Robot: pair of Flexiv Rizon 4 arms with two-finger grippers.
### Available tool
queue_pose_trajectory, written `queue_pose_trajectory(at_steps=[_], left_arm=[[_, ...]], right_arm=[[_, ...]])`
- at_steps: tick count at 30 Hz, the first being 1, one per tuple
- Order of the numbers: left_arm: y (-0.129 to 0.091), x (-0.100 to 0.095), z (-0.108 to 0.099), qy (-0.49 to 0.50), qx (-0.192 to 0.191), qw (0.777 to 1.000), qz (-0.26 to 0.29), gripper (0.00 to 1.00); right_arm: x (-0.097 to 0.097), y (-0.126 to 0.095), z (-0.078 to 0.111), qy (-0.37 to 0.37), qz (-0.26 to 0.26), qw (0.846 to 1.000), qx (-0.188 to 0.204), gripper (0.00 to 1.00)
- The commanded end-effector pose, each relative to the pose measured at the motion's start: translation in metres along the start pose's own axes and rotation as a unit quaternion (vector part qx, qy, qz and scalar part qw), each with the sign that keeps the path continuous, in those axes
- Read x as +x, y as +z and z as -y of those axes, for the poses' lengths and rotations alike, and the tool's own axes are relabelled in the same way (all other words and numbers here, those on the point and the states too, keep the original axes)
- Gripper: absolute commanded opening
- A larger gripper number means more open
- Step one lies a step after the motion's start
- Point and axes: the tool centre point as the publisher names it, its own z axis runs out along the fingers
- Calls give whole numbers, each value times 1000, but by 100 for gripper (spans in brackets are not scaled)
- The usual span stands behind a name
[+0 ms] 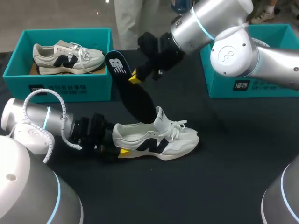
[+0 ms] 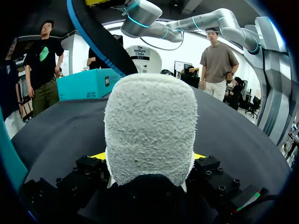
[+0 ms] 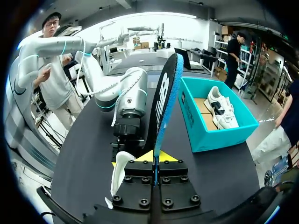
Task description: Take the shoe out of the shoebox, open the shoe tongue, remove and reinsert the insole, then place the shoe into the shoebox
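My left gripper (image 1: 122, 153) is clamped on the heel of the shoe (image 1: 156, 140), which stands on its sole near the middle of the table (image 1: 224, 177), toe to 3 o'clock and heel to 9; in the left wrist view a yellow tip presses the heel from each side. My right gripper (image 1: 135, 77) pinches the dark insole (image 1: 132, 95) near its upper end, and the insole slants from 11 o'clock down towards the shoe's opening. At 10 o'clock from the shoe sits a teal box (image 1: 65, 91) holding a second shoe (image 1: 67, 58), and another teal box (image 1: 233, 86) stands at 2 o'clock.
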Motion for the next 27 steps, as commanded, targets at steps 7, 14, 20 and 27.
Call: queue_pose_trajectory(at_steps=[7, 14, 20, 27], left_arm=[[1, 0, -1, 0, -2, 1000, 0, 0], [1, 0, -1, 0, -2, 1000, 0, 0], [1, 0, -1, 0, -2, 1000, 0, 0], [1, 0, -1, 0, -2, 1000, 0, 0]], right_arm=[[-2, -2, 1, 15, 3, 1000, -13, 0], [-12, -36, -7, 24, 33, 997, -65, 0], [-10, -56, -16, 24, 27, 997, -69, 0], [13, -69, -22, 56, -7, 994, -95, 0]])
